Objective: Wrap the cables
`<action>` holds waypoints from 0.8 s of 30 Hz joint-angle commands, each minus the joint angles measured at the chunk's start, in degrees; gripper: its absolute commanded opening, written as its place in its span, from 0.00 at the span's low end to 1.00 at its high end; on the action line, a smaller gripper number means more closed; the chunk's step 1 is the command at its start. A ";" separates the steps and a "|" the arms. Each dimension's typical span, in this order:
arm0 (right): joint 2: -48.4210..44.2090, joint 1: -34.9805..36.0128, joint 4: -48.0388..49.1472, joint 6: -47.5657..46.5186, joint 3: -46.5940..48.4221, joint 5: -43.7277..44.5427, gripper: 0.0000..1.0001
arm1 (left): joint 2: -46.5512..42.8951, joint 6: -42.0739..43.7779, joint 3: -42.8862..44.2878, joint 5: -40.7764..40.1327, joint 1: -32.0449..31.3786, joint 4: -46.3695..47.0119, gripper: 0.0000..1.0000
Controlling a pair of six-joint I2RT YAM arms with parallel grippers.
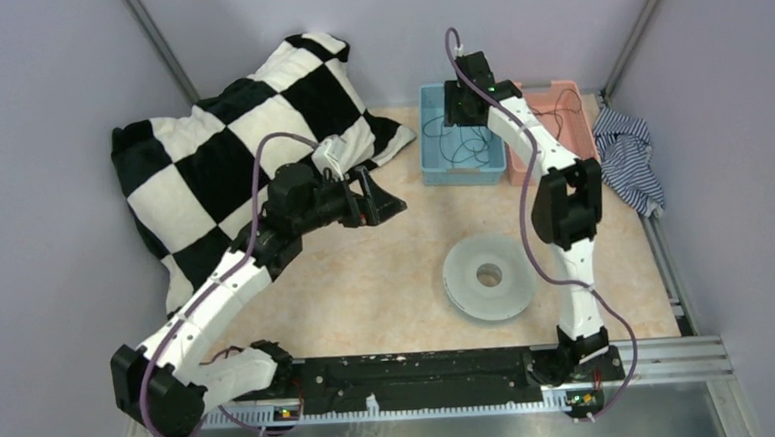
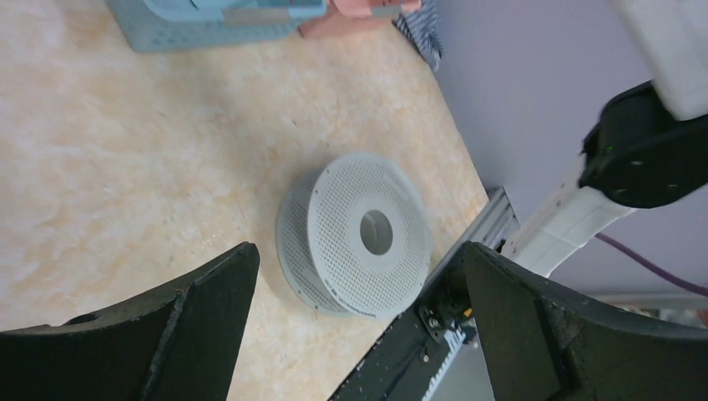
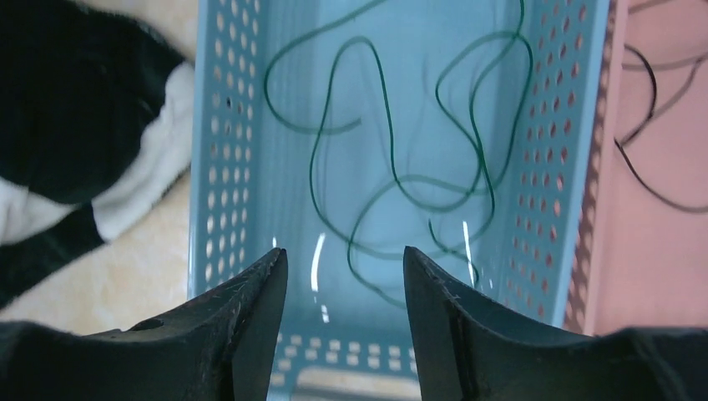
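A thin dark cable [image 3: 479,138] lies in loose loops on the floor of the blue basket [image 3: 224,167]; it also shows in the top view [image 1: 468,152]. Another thin black cable [image 3: 639,163] lies in the pink basket [image 3: 659,276]. My right gripper [image 3: 344,253] is open and empty, hanging over the blue basket [image 1: 439,174] above the loops. The pale grey round spool [image 1: 489,276] lies flat on the table, bare. My left gripper [image 1: 383,205] is open and empty, held above the table left of the spool [image 2: 359,234].
A black-and-white checkered blanket [image 1: 229,137] covers the back left of the table. A striped cloth [image 1: 626,156] lies at the right edge beside the pink basket [image 1: 567,97]. A black rail [image 1: 412,377] runs along the near edge.
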 commanded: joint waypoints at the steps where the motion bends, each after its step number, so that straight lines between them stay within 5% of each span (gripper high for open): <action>1: 10.23 -2.24 -5.07 0.34 15.92 -0.99 0.53 | -3.90 3.41 4.71 -10.54 0.01 -5.40 0.99; 5: 17.81 -4.33 -4.83 2.60 23.13 -1.89 0.52 | -4.43 4.00 5.33 -13.57 0.02 -6.66 0.99; 17: 24.95 -4.93 3.03 3.22 24.99 -5.53 0.52 | -0.43 2.59 4.20 -14.91 0.03 -7.93 0.99; 24: 28.24 -4.93 5.06 5.37 26.93 -5.94 0.39 | 0.30 3.07 4.24 -15.90 0.02 -9.64 0.99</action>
